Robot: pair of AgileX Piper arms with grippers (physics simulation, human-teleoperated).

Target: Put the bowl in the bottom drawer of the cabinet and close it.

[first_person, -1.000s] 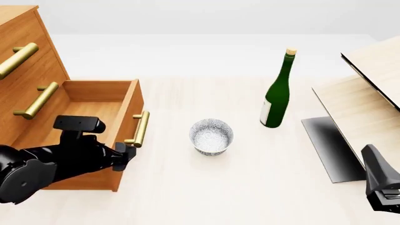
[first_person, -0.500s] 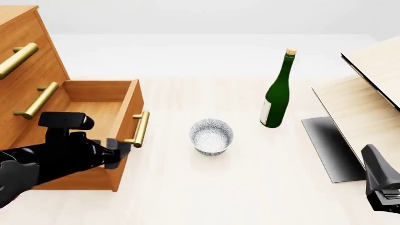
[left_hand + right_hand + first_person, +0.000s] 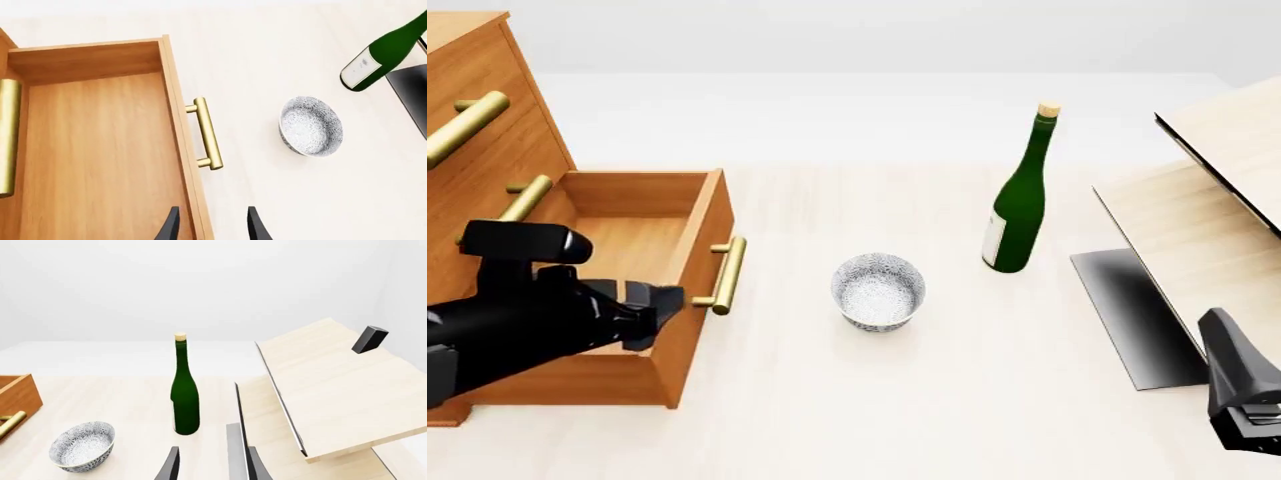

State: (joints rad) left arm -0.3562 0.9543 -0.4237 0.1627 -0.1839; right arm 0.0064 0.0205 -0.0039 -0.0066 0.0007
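Note:
The speckled white bowl [image 3: 878, 290] stands upright on the table, right of the open bottom drawer [image 3: 627, 235] of the orange-brown cabinet [image 3: 487, 150]. The left wrist view shows the bowl [image 3: 311, 126] beyond the drawer's brass handle [image 3: 207, 134]. The drawer's inside is bare wood. My left gripper [image 3: 661, 300] hovers open over the drawer's front wall, left of the handle, and its fingertips [image 3: 169, 227] hold nothing. At the table's near right corner my right gripper [image 3: 1232, 370] is open and empty, with the bowl [image 3: 81, 445] far off to its left.
A tall green bottle [image 3: 1018, 200] stands right of and behind the bowl. A pale light-wood structure [image 3: 1208, 215] with a dark panel [image 3: 1134, 315] fills the right side. The two upper drawers are shut, and their brass handles [image 3: 465, 128] jut out.
My left arm has drawn back to the left, away from the bottom drawer's handle and over the drawer. Drawer, bowl and right arm have not moved.

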